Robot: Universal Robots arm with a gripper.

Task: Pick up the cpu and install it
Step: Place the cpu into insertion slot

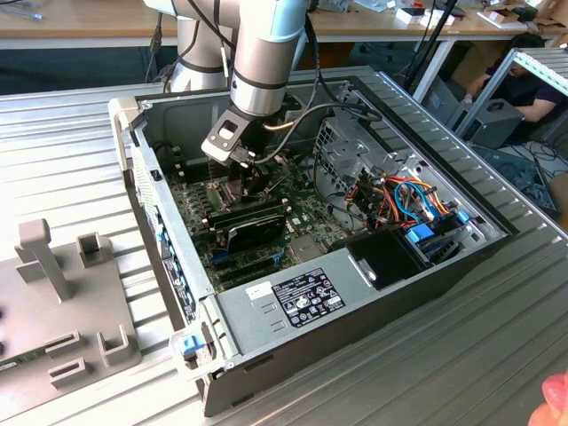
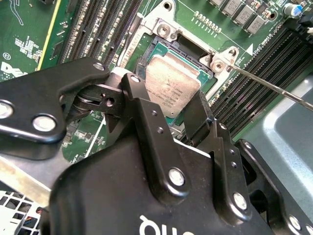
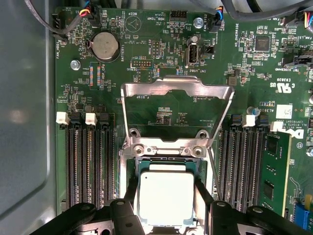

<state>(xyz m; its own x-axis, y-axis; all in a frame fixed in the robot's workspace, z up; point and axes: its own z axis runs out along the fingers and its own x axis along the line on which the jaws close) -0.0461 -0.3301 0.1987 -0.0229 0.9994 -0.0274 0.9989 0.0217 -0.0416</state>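
We see the cpu (image 3: pixel 166 198) (image 2: pixel 173 88) in both wrist views: a small thin square chip with a flat silver-grey metal top carrying faint print. It lies face up over the open socket (image 3: pixel 166 164), roughly square to it, just beside the raised hinged frame (image 3: pixel 176 88). Black jaws sit against two opposite edges. We can't tell if it's fully seated.

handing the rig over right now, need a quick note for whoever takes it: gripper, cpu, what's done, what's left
Gripper: shut on the cpu, clamping two opposite edges.
Cpu: at the socket, square to it. I cannot tell whether it is fully seated.
Done: cpu picked up and brought to the socket.
Left: cpu not yet released. The hinged socket frame is open, not yet closed over it.
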